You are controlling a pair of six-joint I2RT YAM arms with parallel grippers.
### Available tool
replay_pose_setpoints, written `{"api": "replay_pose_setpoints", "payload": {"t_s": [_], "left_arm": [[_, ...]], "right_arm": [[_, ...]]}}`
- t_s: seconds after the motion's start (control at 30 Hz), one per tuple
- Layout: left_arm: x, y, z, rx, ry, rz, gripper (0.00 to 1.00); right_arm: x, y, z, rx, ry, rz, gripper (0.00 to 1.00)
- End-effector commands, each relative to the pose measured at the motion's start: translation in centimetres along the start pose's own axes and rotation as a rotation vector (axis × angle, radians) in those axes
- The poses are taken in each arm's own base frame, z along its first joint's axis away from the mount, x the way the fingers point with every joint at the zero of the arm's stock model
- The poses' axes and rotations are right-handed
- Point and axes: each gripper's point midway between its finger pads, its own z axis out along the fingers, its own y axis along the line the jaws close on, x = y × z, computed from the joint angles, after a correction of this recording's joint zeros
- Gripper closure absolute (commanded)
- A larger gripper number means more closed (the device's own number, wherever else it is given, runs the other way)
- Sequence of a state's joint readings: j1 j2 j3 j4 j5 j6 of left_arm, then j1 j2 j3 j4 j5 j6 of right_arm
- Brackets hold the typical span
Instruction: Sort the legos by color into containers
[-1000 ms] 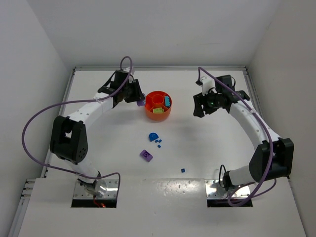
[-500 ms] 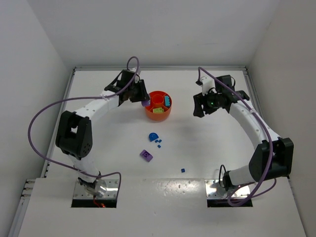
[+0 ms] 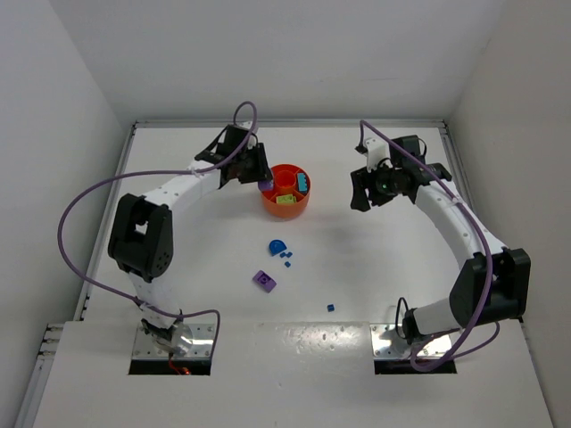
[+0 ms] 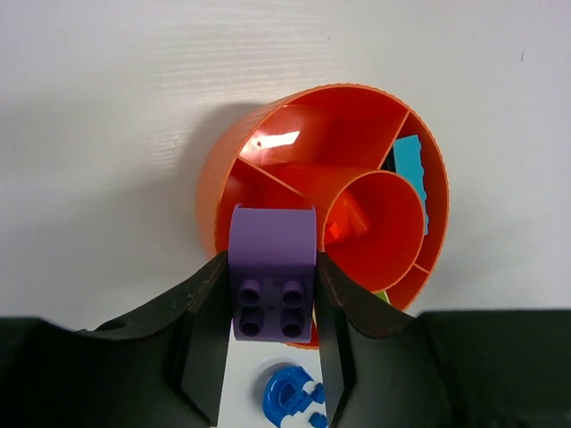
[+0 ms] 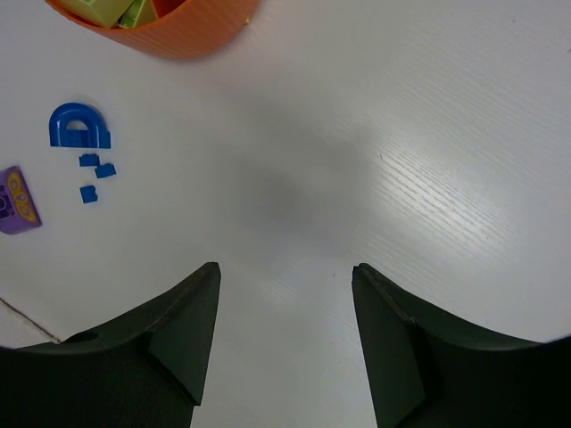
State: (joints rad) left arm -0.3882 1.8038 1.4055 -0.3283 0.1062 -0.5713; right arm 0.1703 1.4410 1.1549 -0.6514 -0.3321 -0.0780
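My left gripper (image 3: 261, 182) is shut on a purple brick (image 4: 272, 267) and holds it over the left rim of the orange bowl (image 3: 287, 207). In the left wrist view the bowl (image 4: 223, 160) shows wedge compartments, a teal brick (image 4: 410, 174) and an orange piece (image 4: 343, 223) in the central cup. Lime bricks (image 3: 285, 200) lie in the near wedge. A blue arch brick (image 3: 277, 244), small blue bricks (image 3: 286, 259), a purple brick (image 3: 264, 281) and a tiny blue brick (image 3: 330, 308) lie on the table. My right gripper (image 3: 361, 192) is open and empty, right of the bowl.
The right wrist view shows my right gripper (image 5: 285, 267) above bare table, with the bowl (image 5: 178, 31), the blue arch (image 5: 78, 127) and the purple brick (image 5: 18, 201) at the left. White walls enclose the table on three sides.
My left gripper has moved right with the purple brick, from beside the bowl to over its left rim. The right arm has not moved.
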Motion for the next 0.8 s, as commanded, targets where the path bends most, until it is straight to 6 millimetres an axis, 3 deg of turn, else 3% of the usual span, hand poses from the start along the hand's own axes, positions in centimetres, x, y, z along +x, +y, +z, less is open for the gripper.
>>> {"api": "replay_pose_setpoints", "payload": {"t_s": [0.0, 0.07, 0.13, 0.27, 0.4, 0.47, 0.53, 0.6, 0.63, 0.67, 0.7, 0.77], "left_arm": [[-1.3, -1.4, -0.2, 0.025, -0.034, -0.004, 0.56], [-1.4, -1.6, 0.0, 0.033, -0.029, -0.013, 0.50], [-1.4, -1.6, 0.0, 0.033, -0.029, -0.013, 0.36], [-2.0, -1.9, -0.7, 0.033, -0.052, -0.011, 0.28], [-4.4, -2.7, -3.6, 0.041, -0.135, 0.035, 0.28], [-5.6, -3.7, -5.7, 0.077, -0.177, 0.106, 0.36], [-6.5, -4.5, -9.4, 0.134, -0.231, 0.288, 0.45], [-4.2, -5.7, -11.7, 0.316, -0.192, 0.475, 0.43], [-3.3, -5.1, -14.2, 0.368, -0.198, 0.664, 0.36], [-0.6, -5.6, -15.0, 0.476, -0.144, 0.749, 0.32], [1.5, -4.3, -15.5, 0.467, -0.072, 0.791, 0.29], [4.5, -4.2, -17.0, 0.521, -0.030, 0.978, 0.21]], "right_arm": [[-0.7, -0.5, 0.2, 0.013, -0.024, 0.009, 0.38], [-0.7, -0.5, 0.2, 0.013, -0.024, 0.009, 0.38], [-0.7, -0.5, 0.2, 0.013, -0.024, 0.009, 0.38], [-0.7, -0.5, 0.2, 0.013, -0.024, 0.009, 0.38], [-0.7, -0.5, 0.2, 0.013, -0.024, 0.009, 0.38], [-0.7, -0.5, 0.2, 0.013, -0.024, 0.009, 0.38], [-0.7, -0.5, 0.2, 0.013, -0.024, 0.009, 0.38], [-0.9, -0.4, 0.0, 0.015, -0.033, 0.006, 0.38], [-0.9, -0.4, 0.0, 0.015, -0.033, 0.006, 0.38], [-0.9, -0.4, 0.0, 0.015, -0.033, 0.006, 0.38], [-1.1, -0.2, -0.3, 0.008, -0.044, 0.002, 0.38], [-0.8, -0.2, -0.2, 0.006, -0.036, 0.005, 0.38]]}}
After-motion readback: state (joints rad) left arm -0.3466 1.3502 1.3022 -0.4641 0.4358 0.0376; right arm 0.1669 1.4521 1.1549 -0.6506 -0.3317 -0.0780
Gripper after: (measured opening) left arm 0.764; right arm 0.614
